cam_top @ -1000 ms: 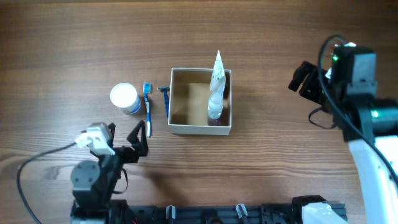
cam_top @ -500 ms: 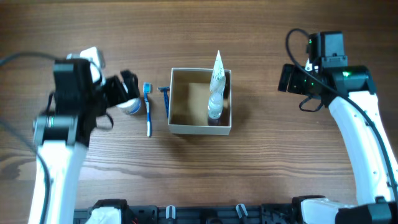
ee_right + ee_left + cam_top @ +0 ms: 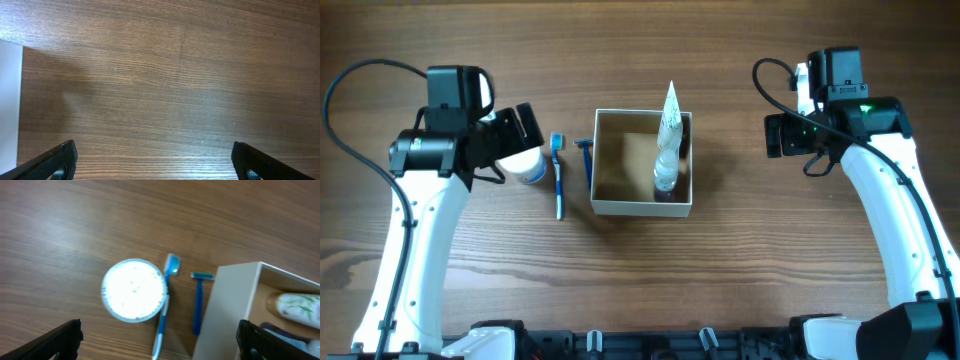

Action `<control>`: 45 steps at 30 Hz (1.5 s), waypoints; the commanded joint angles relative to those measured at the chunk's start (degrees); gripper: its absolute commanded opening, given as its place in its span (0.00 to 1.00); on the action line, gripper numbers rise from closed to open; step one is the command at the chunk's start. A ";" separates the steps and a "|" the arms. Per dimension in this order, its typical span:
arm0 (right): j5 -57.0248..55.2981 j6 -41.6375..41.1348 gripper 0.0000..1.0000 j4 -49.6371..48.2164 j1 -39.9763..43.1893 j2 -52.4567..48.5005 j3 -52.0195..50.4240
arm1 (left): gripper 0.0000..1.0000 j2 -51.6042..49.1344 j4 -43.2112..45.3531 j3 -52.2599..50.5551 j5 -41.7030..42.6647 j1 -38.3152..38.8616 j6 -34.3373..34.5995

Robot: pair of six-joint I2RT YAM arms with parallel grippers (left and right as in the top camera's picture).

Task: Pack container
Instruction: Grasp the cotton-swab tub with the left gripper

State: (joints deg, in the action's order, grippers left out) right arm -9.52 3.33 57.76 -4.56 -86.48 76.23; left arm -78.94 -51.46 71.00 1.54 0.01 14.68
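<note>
Two claws hang above the brown wooden worktop (image 3: 740,270), both spread wide and empty. The left claw (image 3: 157,341) is over a round white-lidded jar (image 3: 133,290). Just right of the jar lie a blue toothbrush (image 3: 164,315) and a blue razor (image 3: 198,305). The razor is beside the square white cardboard container (image 3: 642,208), mid-worktop, which holds a white tube (image 3: 666,140) by its right wall. The right claw (image 3: 155,161) hovers well right of it.
</note>
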 commanded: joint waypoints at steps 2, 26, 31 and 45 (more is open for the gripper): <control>-1.03 1.14 1.00 -0.35 0.28 -0.48 0.35 | 1.00 -2.08 1.09 1.22 -2.47 -2.93 -1.01; -1.03 1.16 1.00 -0.37 0.28 -0.48 0.37 | 0.91 -25.16 7.34 1.22 -1.46 0.11 -2.49; -1.03 1.16 1.00 -0.37 0.28 -0.48 0.35 | 0.77 -25.88 6.05 1.22 -1.66 0.11 -2.45; -1.03 1.16 1.00 -0.37 0.28 -0.48 0.35 | 0.70 -21.22 -3.69 9.11 -3.37 0.35 -2.25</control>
State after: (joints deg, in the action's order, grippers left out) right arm -9.52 4.01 57.63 -4.56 -86.48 76.23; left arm -104.01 -51.81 73.80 -0.78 -0.03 12.69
